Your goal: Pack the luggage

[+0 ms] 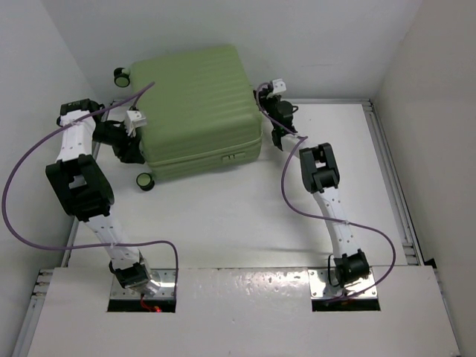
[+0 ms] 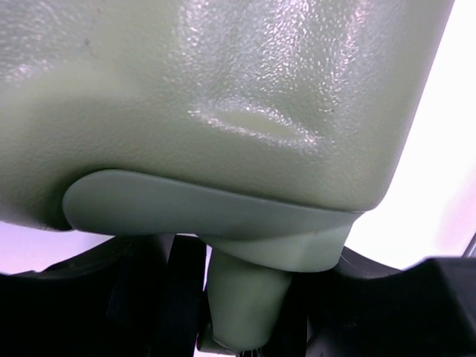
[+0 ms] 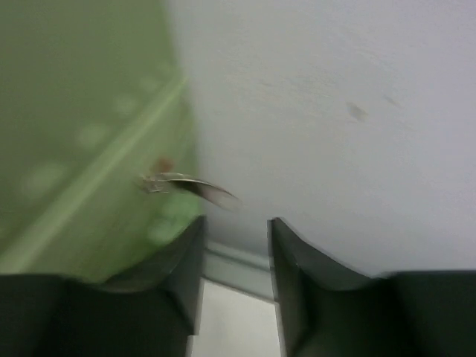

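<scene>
On the worktop (image 1: 223, 223), toward 11 o'clock in the overhead view: the luggage (image 1: 199, 104), light green and ribbed, lying flat with its lid down. At its 9 o'clock side, two small black-and-green wheels: the far wheel (image 1: 120, 74) and the near wheel (image 1: 145, 181). Between them, hard against the shell, the left claw (image 1: 137, 137).

From the left wrist view, pale green shell up close, with a curved moulded lip and a stub (image 2: 249, 297) running down from it between the black fingers (image 2: 156, 297). Fingers set tight on either side of that stub, so clamped on the luggage as far as can be seen.

At the luggage's 3 o'clock side, partway along it, the right claw (image 1: 266, 100). From its own blurred camera, fingers (image 3: 186, 268) apart, with a bare gap between them. Green shell at 10 o'clock there, and a small metal zip pull (image 3: 186, 184) sticking out from it just above the left-hand finger, not touching it.

On the near side wall of the luggage, toward 5 o'clock, a small lock fitting (image 1: 233, 158).
</scene>
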Action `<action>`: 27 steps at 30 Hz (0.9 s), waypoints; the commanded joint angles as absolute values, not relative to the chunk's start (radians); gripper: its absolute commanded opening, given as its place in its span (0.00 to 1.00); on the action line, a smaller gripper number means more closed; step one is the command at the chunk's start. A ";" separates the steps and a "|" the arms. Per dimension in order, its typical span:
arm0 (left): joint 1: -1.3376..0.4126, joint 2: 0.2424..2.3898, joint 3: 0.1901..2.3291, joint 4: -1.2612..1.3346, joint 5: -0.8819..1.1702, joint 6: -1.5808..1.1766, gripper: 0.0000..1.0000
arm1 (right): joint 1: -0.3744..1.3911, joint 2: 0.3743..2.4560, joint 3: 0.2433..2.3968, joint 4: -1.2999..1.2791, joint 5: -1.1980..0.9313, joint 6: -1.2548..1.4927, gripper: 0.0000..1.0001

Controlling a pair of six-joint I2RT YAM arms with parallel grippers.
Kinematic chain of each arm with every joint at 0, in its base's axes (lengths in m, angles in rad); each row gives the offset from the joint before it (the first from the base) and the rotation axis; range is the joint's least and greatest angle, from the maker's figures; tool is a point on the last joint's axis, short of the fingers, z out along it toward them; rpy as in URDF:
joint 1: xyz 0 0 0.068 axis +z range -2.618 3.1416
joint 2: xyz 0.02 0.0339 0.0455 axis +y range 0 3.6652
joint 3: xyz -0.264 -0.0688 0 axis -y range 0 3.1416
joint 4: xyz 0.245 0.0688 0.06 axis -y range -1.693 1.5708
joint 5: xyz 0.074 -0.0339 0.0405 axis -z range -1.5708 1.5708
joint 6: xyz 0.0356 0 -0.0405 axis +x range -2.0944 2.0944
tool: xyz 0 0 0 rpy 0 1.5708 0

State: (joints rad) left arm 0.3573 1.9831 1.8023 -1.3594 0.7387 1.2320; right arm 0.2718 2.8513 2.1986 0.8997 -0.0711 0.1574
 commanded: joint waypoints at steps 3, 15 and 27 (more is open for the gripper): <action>0.383 2.088 1.764 -0.914 0.626 1.105 0.33 | 0.210 2.728 1.930 0.937 0.074 0.198 0.53; 0.374 1.712 1.660 -0.772 0.859 0.781 1.00 | 0.173 2.350 1.528 0.982 -0.029 0.274 0.59; 0.505 1.457 1.486 -0.017 0.990 -0.300 1.00 | 0.158 2.365 1.650 0.736 -0.011 0.461 0.58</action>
